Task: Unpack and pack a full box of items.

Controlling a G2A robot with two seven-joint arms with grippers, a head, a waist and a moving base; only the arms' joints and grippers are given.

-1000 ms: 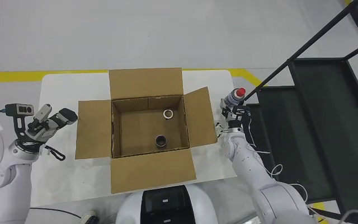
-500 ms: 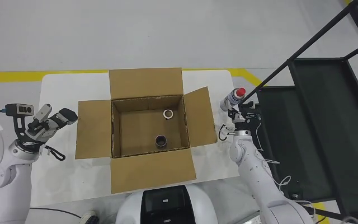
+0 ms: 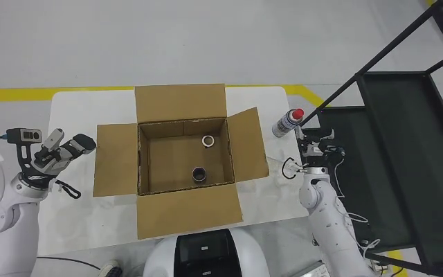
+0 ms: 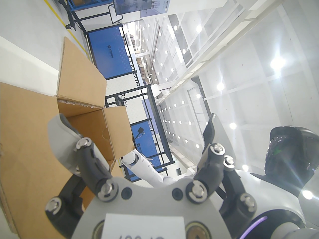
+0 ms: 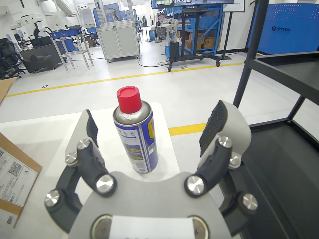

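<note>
While the spray can (image 5: pixel 135 135) stands on the surface (image 3: pixel 83 104) by the box (image 3: pixel 180 102), the left gripper (image 4: pixel 134 123) and right gripper (image 5: pixel 153 114) have jaws apart.

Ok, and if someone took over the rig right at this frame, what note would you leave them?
Left gripper: open, empty, at the table's left edge, clear of the box.
Right gripper: open, empty, facing the spray can without touching it.
Spray can: upright on the table's far right corner, outside the box.
Done: the can looks unpacked.
Left: a pale ring and a dark round item lie on the box floor.
</note>
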